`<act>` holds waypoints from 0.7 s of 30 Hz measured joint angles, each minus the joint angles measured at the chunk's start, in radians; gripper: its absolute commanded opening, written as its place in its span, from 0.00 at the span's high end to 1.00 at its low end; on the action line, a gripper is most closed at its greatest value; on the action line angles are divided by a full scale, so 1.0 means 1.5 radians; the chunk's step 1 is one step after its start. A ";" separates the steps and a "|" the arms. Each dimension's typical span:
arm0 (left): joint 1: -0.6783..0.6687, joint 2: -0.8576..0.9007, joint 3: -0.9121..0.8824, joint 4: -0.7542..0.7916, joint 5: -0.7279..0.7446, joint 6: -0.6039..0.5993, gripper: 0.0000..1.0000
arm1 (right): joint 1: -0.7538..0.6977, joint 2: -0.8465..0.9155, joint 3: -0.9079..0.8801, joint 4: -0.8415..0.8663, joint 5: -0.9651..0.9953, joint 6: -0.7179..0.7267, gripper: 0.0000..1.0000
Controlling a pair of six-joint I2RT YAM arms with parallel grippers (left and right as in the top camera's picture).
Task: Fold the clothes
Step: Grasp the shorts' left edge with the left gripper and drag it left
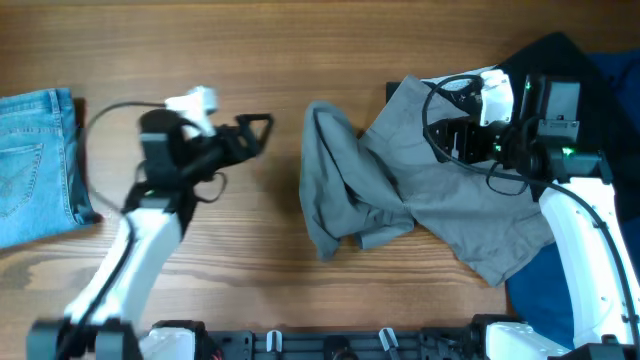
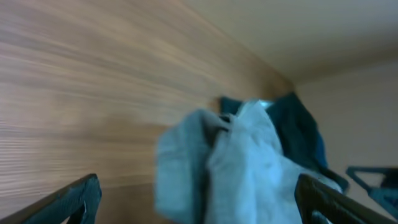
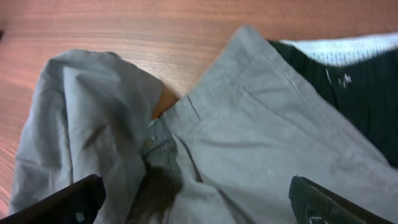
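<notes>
Grey trousers lie crumpled across the table's middle and right, one leg bunched up at the left. They also show in the right wrist view and, blurred, in the left wrist view. My left gripper is open and empty, hovering above bare wood left of the trousers. My right gripper is open and empty, above the trousers' waistband. Folded blue jeans lie at the far left.
A dark navy garment lies at the back right under the right arm, with a white one beside it. Blue cloth lies at the front right. Bare wood lies between the jeans and the trousers.
</notes>
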 measured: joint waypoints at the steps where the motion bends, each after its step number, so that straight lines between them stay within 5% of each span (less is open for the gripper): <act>1: -0.022 0.020 0.000 0.021 0.006 -0.005 0.00 | 0.000 0.000 0.000 -0.004 0.003 0.008 0.00; 8: -0.133 0.111 0.001 0.148 0.020 -0.020 0.00 | 0.000 0.000 0.000 -0.020 0.014 0.031 0.00; 14: -0.170 0.170 0.000 0.152 0.019 -0.036 0.03 | 0.000 0.000 0.000 -0.029 0.016 0.034 0.00; 17: -0.173 0.173 0.001 0.153 0.020 -0.047 0.31 | 0.000 0.000 0.000 -0.033 0.016 0.034 0.00; 21: -0.173 0.173 0.001 0.144 0.017 -0.054 0.96 | 0.000 0.000 0.000 -0.037 0.016 0.034 0.00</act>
